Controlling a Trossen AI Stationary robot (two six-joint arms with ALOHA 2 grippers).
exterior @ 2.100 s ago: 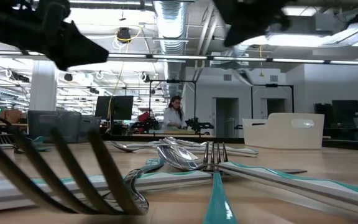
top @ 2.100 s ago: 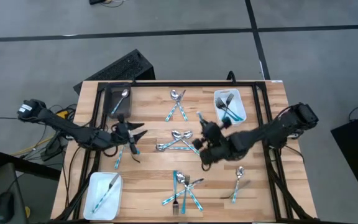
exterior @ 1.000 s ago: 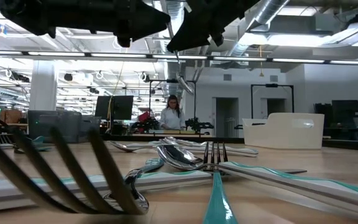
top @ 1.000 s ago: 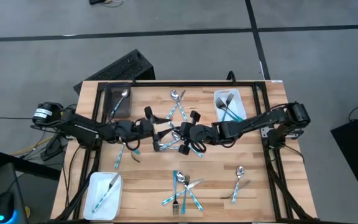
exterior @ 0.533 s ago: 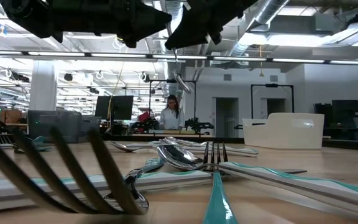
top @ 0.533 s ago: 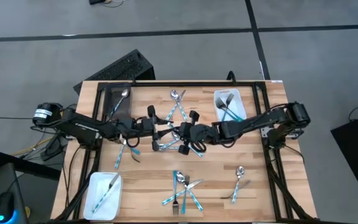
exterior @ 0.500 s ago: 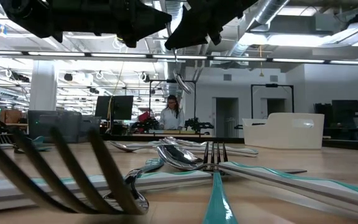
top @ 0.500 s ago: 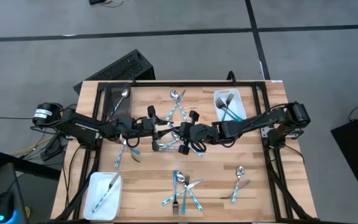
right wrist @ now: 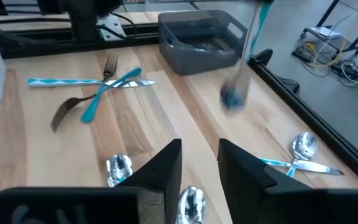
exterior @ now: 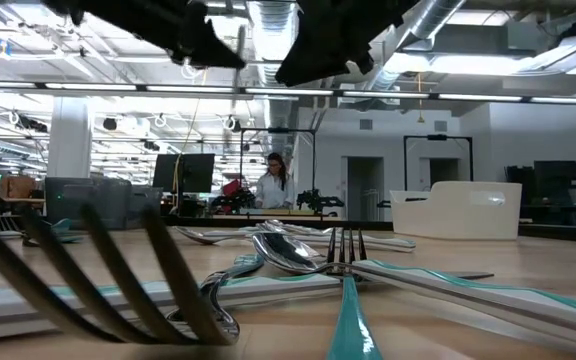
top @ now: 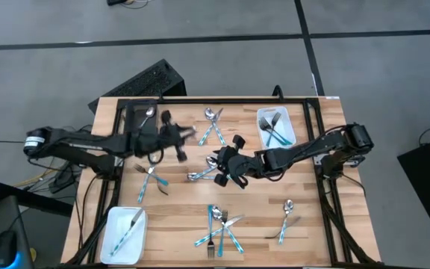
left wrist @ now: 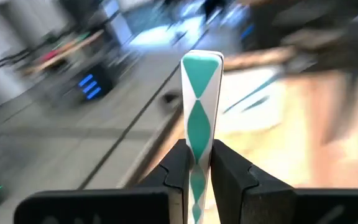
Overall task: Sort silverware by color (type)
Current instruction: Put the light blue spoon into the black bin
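Silverware is lying scattered over the wooden table while I am working with both hands above its middle.

My left gripper is pinching a teal-handled piece by its handle, my two fingers pressing on it from either side, the handle standing straight up out of them. I am holding it in the air, clear of the wood. Its head is blurred in my right wrist's view, though it looks rounded like a spoon's. The dark grey bin is sitting just beside this hand, on the side away from my other arm, with one spoon in it.

My right gripper is hanging near the left one, its fingers standing apart with nothing between them. Right below it a cluster of spoons is lying on the wood. Beyond this hand, toward the table's far edge, crossed pieces are lying, and next to them the white tray is carrying forks.

On the near side of my left hand a fork crossed with another piece is resting, and past that a second white tray is holding a knife.
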